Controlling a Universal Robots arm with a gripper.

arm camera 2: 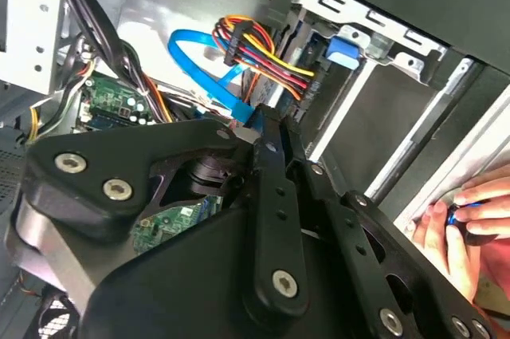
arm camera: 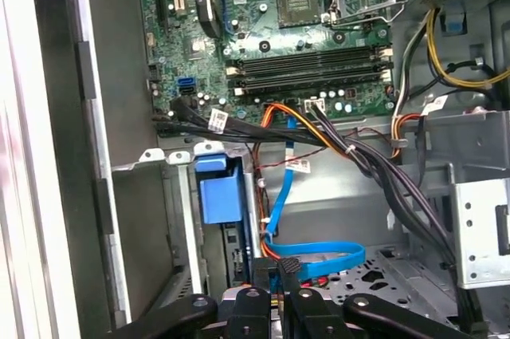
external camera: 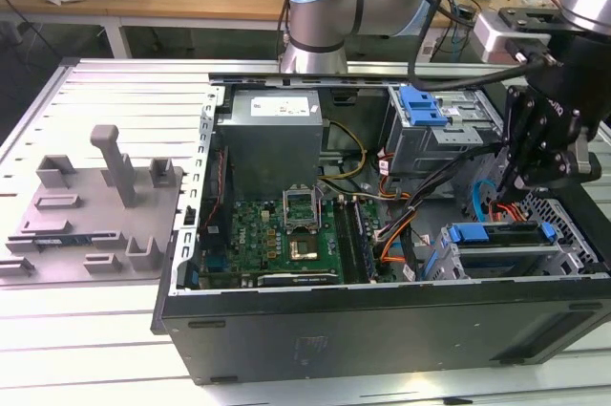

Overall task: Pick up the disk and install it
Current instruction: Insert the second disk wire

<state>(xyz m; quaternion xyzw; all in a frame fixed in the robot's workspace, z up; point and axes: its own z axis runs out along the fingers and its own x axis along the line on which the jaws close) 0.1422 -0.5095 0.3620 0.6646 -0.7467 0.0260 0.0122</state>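
The disk (external camera: 498, 236) sits in the drive bay at the near corner of the open computer case, on the exterior view's right, its blue frame facing up. The first wrist view shows its blue frame (arm camera: 217, 199) seated between the bay's metal walls. My gripper (external camera: 513, 180) hangs just above and behind the disk, inside the case and apart from it. Its fingers (arm camera: 288, 269) are closed on a cable plug, close to a looped blue cable (arm camera: 319, 254). In the second wrist view the fingertips (arm camera 2: 269, 133) point at the same cable (arm camera 2: 195, 64).
The motherboard (external camera: 286, 229) lies mid-case, with bundles of black and coloured wires (external camera: 420, 198) running to the drive cage (external camera: 439, 129). A grey fixture plate (external camera: 91, 201) lies on the exterior view's left. A person's hand (arm camera 2: 462, 223) rests at the case edge.
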